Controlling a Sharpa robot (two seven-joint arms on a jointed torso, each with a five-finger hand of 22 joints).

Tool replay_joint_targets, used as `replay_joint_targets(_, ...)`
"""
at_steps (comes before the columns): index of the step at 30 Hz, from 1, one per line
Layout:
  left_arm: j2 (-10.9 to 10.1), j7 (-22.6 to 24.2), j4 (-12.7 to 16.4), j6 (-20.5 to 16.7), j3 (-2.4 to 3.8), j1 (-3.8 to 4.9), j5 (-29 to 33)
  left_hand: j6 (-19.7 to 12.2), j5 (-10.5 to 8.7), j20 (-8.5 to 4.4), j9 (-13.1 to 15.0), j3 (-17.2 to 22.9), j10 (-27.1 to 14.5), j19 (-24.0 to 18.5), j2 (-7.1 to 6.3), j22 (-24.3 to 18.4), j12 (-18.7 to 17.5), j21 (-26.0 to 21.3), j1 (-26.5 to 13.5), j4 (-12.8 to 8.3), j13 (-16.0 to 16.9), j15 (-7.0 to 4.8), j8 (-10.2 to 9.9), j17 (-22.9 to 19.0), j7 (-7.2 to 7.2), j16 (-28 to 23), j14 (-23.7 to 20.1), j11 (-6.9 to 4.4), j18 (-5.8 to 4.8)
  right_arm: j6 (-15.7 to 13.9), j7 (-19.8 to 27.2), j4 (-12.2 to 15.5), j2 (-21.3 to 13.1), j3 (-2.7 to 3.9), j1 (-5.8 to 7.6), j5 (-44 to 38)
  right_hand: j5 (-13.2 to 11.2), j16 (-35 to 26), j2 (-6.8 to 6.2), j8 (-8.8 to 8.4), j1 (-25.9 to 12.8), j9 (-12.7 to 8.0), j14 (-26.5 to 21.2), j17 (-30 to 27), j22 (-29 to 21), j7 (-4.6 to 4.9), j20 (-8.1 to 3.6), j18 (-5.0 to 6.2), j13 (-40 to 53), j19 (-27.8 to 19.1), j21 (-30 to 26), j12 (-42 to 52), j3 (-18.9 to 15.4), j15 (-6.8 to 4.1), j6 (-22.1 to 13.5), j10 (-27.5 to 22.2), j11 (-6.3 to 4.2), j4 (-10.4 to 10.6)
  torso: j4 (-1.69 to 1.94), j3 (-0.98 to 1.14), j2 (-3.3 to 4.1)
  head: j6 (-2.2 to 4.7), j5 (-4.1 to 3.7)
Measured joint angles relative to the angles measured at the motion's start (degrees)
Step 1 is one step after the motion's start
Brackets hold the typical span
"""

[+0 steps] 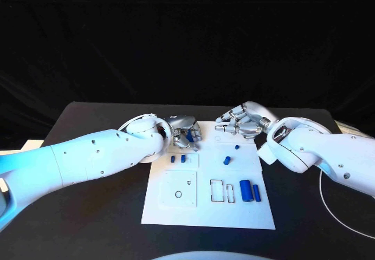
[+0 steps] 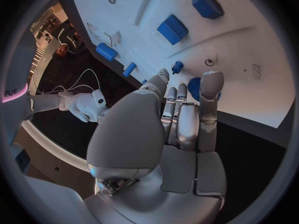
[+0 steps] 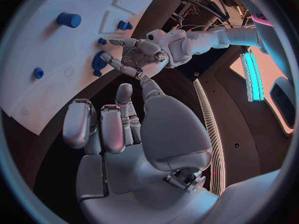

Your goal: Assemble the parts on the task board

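The white task board [image 1: 207, 214] lies mid-table. My left hand [image 1: 184, 133] hangs over its far left corner, fingers spread, fingertips [image 2: 211, 82] at a round blue part [image 2: 193, 88] lying on the board; the right wrist view shows that hand [image 3: 132, 57] above the same part [image 3: 97, 62]. My right hand [image 1: 242, 122] hovers past the board's far right corner with its fingers [image 3: 106, 127] curled in and nothing in them. Two small blue parts [image 1: 178, 159] sit left of centre, a peg [image 1: 226, 160] stands mid-board, and two long blue cylinders [image 1: 250, 190] lie at the right.
A raised white plate [image 1: 180, 188] with a small hole takes up the board's left part, with rectangular slots [image 1: 221, 190] beside it. A white cable [image 1: 332, 208] runs over the black table at the right. A pale object [image 1: 31, 144] sits at the table's left edge.
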Motion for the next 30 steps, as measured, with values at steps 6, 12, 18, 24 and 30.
replay_joint_targets(6, 1.0, -0.3, -0.7, 1.7, 0.00, -0.04, -3.3, 0.9, 0.00, -0.32, -0.4, 0.0, 1.1, 1.3, 0.23, 3.5, -0.1, 4.8, -0.2, 0.0, -0.7, -0.20, -0.4, 1.6, -0.12, 1.5, 0.2, -0.24, -0.01, 0.0, 0.0, 0.0, 0.1, 0.00, -0.01, 0.0, 0.0, 0.0, 0.00, 0.00, 0.0, 0.0, 0.0, 0.0, 0.0, 0.00, 0.00, 0.00, 0.0, 0.0, 0.0, 0.0, 0.0, 0.00, 0.0, 0.0, 0.00, 0.0, 0.02, 0.02, -0.04, -0.09, -0.04)
replay_joint_targets(12, 1.7, -0.9, -1.2, 3.2, 0.00, -0.07, -5.4, 2.1, 0.00, -0.48, -0.7, 0.2, 1.9, 2.1, 0.23, 5.9, -0.4, 8.1, -0.2, 0.2, -1.0, -0.20, -0.7, 2.1, -0.40, 2.2, 0.2, -0.51, -0.89, 0.0, 0.0, 0.0, 0.1, 0.00, -0.01, 0.0, 0.0, 0.0, 0.00, 0.00, 0.0, 0.0, 0.0, 0.0, 0.0, 0.00, 0.00, 0.00, 0.0, 0.0, 0.0, 0.0, 0.0, 0.00, 0.0, 0.0, 0.00, 0.0, 0.02, 0.03, -0.05, -0.13, -0.08)
replay_joint_targets(18, 2.3, -1.6, -1.6, 4.7, 0.01, -0.10, -6.9, 3.0, 0.00, -0.78, -0.9, 1.3, 3.1, 2.4, 0.72, 7.2, -0.8, 9.7, 0.3, 0.0, -1.3, -0.40, -1.0, 1.8, -0.63, 2.2, 0.4, -0.71, -0.89, 0.0, 0.0, 0.0, 0.2, 0.00, -0.01, 0.0, 0.0, 0.0, 0.00, 0.00, 0.0, 0.0, 0.0, 0.0, 0.0, 0.00, 0.00, 0.00, 0.0, 0.0, 0.0, 0.0, 0.0, 0.00, 0.0, 0.0, 0.00, 0.0, 0.02, 0.04, -0.05, -0.26, -0.12)
replay_joint_targets(24, 2.6, -2.3, -1.8, 5.6, 0.08, -0.10, -7.8, 3.8, 0.00, -0.81, -1.1, 3.1, 4.1, 2.4, 1.60, 8.1, -1.1, 10.7, 1.1, -0.8, -1.4, -0.40, -1.4, 1.8, -0.70, 2.5, 0.4, -1.00, -0.89, 0.0, 0.0, 0.0, 0.2, 0.00, -0.01, 0.0, 0.0, 0.0, 0.00, 0.00, 0.0, 0.0, 0.0, 0.0, 0.0, 0.00, 0.00, 0.00, 0.0, 0.0, 0.0, 0.0, 0.0, 0.00, 0.0, 0.0, 0.00, 0.0, 0.02, 0.04, -0.05, -0.40, -0.19)
replay_joint_targets(30, 2.8, -2.8, -1.8, 6.3, 0.15, -0.03, -8.6, 4.8, 0.00, -1.01, -1.3, 5.3, 5.3, 2.6, 1.96, 9.1, -1.4, 11.8, 1.9, -1.8, -1.5, -0.60, -1.7, 1.7, -0.73, 2.9, 0.6, -1.19, -1.75, 0.1, 0.0, 0.0, 0.1, 0.00, -0.01, 0.0, 0.0, 0.0, 0.00, 0.00, 0.0, 0.0, 0.0, 0.0, 0.0, 0.00, 0.00, 0.00, 0.0, 0.0, 0.0, 0.0, 0.0, 0.00, 0.0, 0.0, 0.00, 0.0, 0.04, 0.06, -0.08, -0.52, -0.23)
